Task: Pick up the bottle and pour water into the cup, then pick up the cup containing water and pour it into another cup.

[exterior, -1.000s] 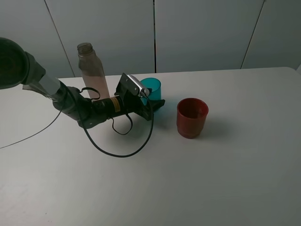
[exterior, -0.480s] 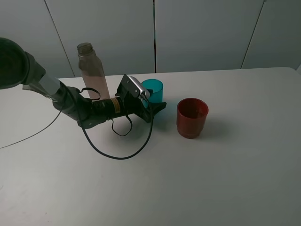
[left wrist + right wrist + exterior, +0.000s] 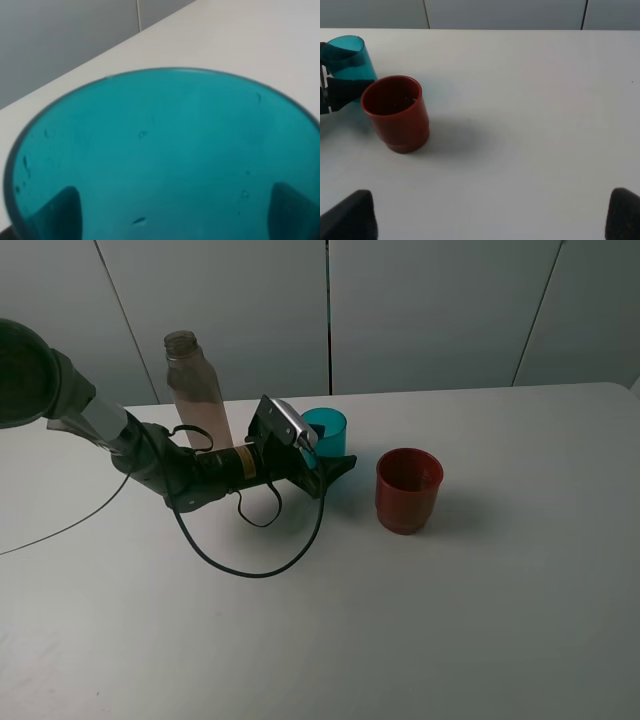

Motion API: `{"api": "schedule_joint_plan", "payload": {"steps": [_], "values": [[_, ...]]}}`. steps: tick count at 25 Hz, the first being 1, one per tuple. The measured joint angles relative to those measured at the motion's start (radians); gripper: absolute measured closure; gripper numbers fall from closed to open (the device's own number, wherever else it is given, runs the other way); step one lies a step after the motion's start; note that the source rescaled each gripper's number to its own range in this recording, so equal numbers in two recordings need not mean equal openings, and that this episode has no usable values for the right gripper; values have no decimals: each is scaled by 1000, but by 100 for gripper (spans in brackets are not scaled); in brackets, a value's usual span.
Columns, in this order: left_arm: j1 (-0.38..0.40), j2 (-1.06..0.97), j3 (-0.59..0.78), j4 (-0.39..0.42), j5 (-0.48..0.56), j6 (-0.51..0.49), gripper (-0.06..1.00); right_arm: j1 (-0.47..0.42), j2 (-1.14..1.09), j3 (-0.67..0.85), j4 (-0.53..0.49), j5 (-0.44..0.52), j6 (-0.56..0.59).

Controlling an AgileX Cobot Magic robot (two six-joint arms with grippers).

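**Left arm low at the teal cup**

White table (image 3: 480,590), grey wall panels behind. Reaching low across it from the left, the left arm (image 3: 190,475) lies almost flat, and the left gripper (image 3: 325,462) brackets the teal cup (image 3: 325,432) with its jaws spread wide. Behind the forearm stands the bottle (image 3: 197,395); well right of the teal cup sits the red-brown cup (image 3: 408,489). The left wrist view shows dark fingers (image 3: 55,215) through the cup wall. Right wrist view: right gripper (image 3: 490,220) stands wide apart, empty.
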Motion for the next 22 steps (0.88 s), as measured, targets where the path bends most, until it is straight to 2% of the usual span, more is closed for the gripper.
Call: {"api": "schedule_joint_plan", "payload": {"steps": [16, 22], "values": [[0, -133, 1, 26, -2, -5, 1, 0, 0, 0, 0, 0, 0], [0, -227, 1, 54, 32, -74, 1, 0, 0, 0, 0, 0, 0]]}}
